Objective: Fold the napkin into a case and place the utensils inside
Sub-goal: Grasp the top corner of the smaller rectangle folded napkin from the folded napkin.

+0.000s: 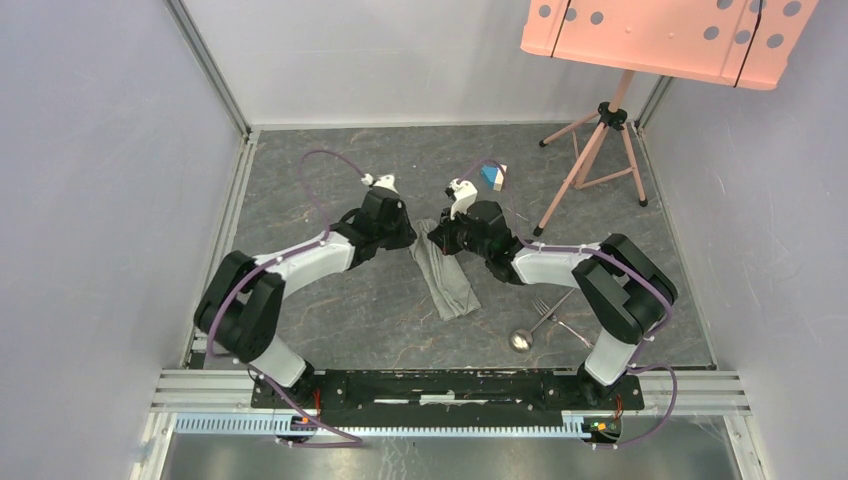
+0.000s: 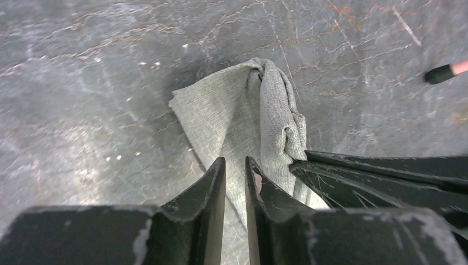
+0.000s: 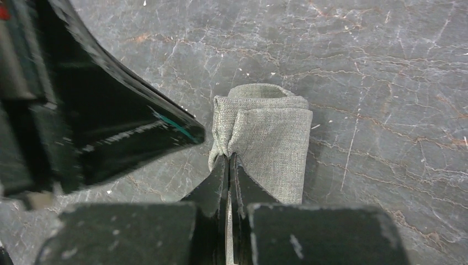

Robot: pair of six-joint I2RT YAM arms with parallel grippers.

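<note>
The napkin point(image 1: 452, 285) lies on the table as a narrow, long folded strip, its far end between the two grippers. My left gripper point(image 1: 409, 240) hovers over that end; in the left wrist view its jaws point(image 2: 235, 160) stand a narrow gap apart above the napkin point(image 2: 232, 116), with nothing pinched between them. My right gripper point(image 3: 229, 156) is shut on a bunched fold at the napkin's point(image 3: 270, 138) edge. The utensils lie on the table near the right arm: a fork point(image 1: 548, 305) and a spoon point(image 1: 522, 340).
A blue and white block point(image 1: 492, 177) sits behind the grippers. A pink tripod stand point(image 1: 590, 165) with a perforated pink board point(image 1: 665, 35) occupies the back right. Grey walls enclose the table on three sides.
</note>
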